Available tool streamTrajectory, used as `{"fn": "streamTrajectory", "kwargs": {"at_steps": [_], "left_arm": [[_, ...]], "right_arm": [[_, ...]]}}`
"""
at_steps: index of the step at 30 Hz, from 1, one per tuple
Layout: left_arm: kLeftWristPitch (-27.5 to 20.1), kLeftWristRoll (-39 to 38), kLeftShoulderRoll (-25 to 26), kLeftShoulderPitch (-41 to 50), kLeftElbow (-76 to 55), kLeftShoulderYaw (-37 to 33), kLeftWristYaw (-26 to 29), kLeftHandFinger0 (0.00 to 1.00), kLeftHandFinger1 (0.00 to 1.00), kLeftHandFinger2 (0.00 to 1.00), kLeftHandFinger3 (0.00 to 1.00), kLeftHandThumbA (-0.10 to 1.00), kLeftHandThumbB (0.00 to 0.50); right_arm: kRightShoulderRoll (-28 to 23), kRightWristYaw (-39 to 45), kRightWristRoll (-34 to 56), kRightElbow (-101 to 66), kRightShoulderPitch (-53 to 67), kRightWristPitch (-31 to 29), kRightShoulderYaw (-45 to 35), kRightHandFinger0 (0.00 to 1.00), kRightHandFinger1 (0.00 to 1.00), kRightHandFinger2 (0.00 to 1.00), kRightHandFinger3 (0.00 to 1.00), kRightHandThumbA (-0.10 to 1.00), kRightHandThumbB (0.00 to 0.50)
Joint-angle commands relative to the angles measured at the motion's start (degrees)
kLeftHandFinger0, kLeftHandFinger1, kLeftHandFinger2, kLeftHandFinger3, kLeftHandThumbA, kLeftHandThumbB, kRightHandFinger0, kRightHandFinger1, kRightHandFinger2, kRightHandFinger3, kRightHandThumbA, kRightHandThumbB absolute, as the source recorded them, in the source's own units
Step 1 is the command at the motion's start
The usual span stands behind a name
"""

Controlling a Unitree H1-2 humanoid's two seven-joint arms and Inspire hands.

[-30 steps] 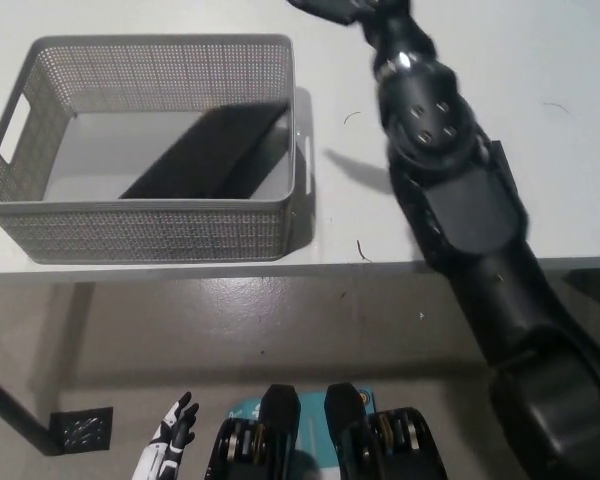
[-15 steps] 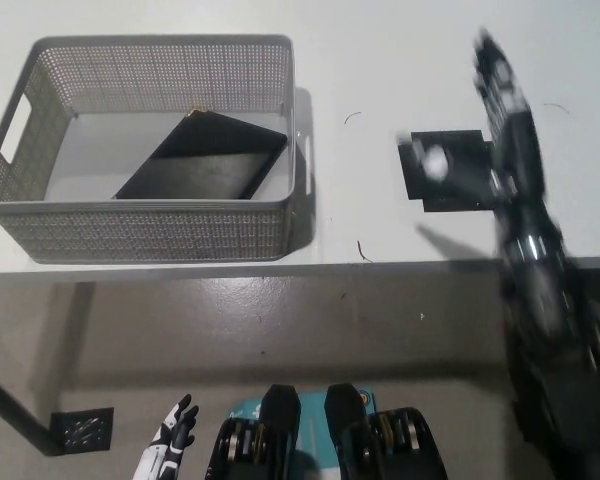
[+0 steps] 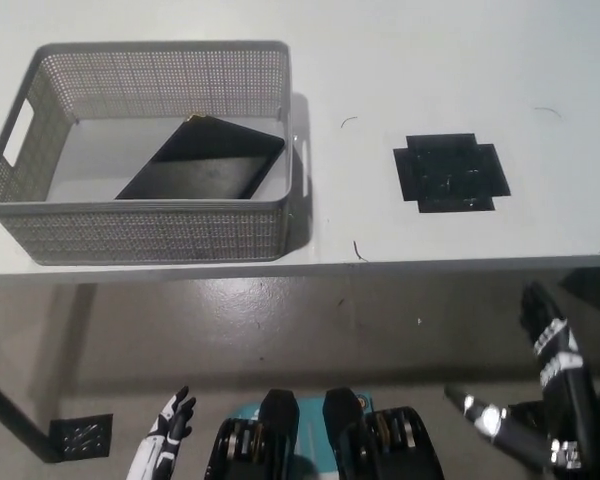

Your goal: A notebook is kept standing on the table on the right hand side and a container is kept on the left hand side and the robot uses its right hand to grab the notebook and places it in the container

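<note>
The black notebook [image 3: 202, 160] lies flat and slanted inside the grey perforated container [image 3: 160, 232] at the table's left. My black right hand [image 3: 552, 345] is down below the table's front edge at the lower right, fingers spread and holding nothing. My white left hand [image 3: 167, 428] hangs low at the bottom left, fingers apart and empty, far from the container.
A black cross-shaped mat [image 3: 451, 172] lies on the white table [image 3: 400, 80] to the right of the container. The table's front edge runs across the middle of the picture, with grey floor [image 3: 280, 320] beneath it.
My right arm has drawn back from over the table and dropped below its front edge, uncovering the black mat. The notebook stays in the container.
</note>
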Motion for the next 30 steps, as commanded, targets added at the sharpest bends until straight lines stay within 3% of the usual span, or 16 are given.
{"fn": "streamTrajectory", "kwargs": {"at_steps": [1,3,7,9,12,13,16,17,19,24,30], "left_arm": [[-4.11,-2.54,0.72,-2.06,-0.63,0.14,-1.05,1.0,1.0,1.0,1.0,1.0,0.37],[-4.52,-3.03,0.78,-2.99,-0.25,0.13,-1.2,1.0,1.0,1.0,1.0,1.0,0.373],[-2.39,-3.52,0.77,-5.19,-1.19,0.27,-1.36,1.0,1.0,1.0,1.0,1.0,0.387],[-1.9,-3.36,0.91,-6.26,-1.37,0.4,-1.29,1.0,1.0,1.0,1.0,1.0,0.37],[-1.36,-2.56,1.16,-7.89,-1.58,0.52,-1.0,1.0,1.0,1.0,1.0,1.0,0.363],[-1.15,-2.61,1.07,-8.3,-1.61,0.56,-0.97,1.0,1.0,1.0,1.0,1.0,0.353],[-0.58,-2.25,1.1,-8.9,-1.83,0.48,-1.02,1.0,1.0,1.0,1.0,1.0,0.357],[-0.77,-2.04,1.14,-8.97,-1.75,0.45,-0.94,1.0,1.0,1.0,1.0,1.0,0.337],[-0.89,-2.39,1.18,-8.95,-1.71,0.4,-1.22,1.0,1.0,1.0,1.0,1.0,0.332],[0.09,-1.99,1.05,-10.7,-1.09,0.81,-0.59,1.0,1.0,1.0,1.0,1.0,0.348],[0.31,-1.74,1.13,-10.98,-1.0,0.94,-0.58,1.0,1.0,1.0,1.0,1.0,0.329]], "right_arm": [[0.0,3.92,0.86,5.98,-1.89,-10.12,0.51,1.0,1.0,1.0,1.0,0.98,0.295],[0.26,4.49,1.12,11.91,-3.42,-8.9,0.02,1.0,1.0,1.0,1.0,1.0,0.327],[0.45,6.03,2.73,19.97,-6.87,-6.98,-1.08,1.0,1.0,1.0,1.0,0.99,0.301],[0.49,6.74,3.44,21.97,-8.27,-6.72,-1.51,1.0,1.0,1.0,1.0,0.99,0.3],[0.4,7.45,3.7,23.7,-10.14,-6.25,-2.26,1.0,1.0,1.0,1.0,0.98,0.262],[0.15,7.69,3.46,24.07,-10.67,-5.78,-2.45,1.0,1.0,1.0,1.0,0.96,0.221],[-0.33,8.71,3.11,25.01,-11.71,-4.71,-2.79,1.0,1.0,1.0,1.0,0.95,0.195],[-0.35,8.87,3.02,25.01,-11.75,-4.38,-2.86,1.0,1.0,1.0,1.0,0.95,0.191],[-0.7,9.65,2.79,25.17,-11.79,-3.88,-2.86,1.0,1.0,1.0,1.0,0.94,0.149],[-0.64,10.72,3.03,25.33,-13.49,-2.47,-3.61,1.0,1.0,1.0,1.0,0.92,0.134],[-0.59,11.26,2.49,24.81,-14.06,-1.07,-3.97,1.0,1.0,1.0,1.0,0.91,0.127]]}}
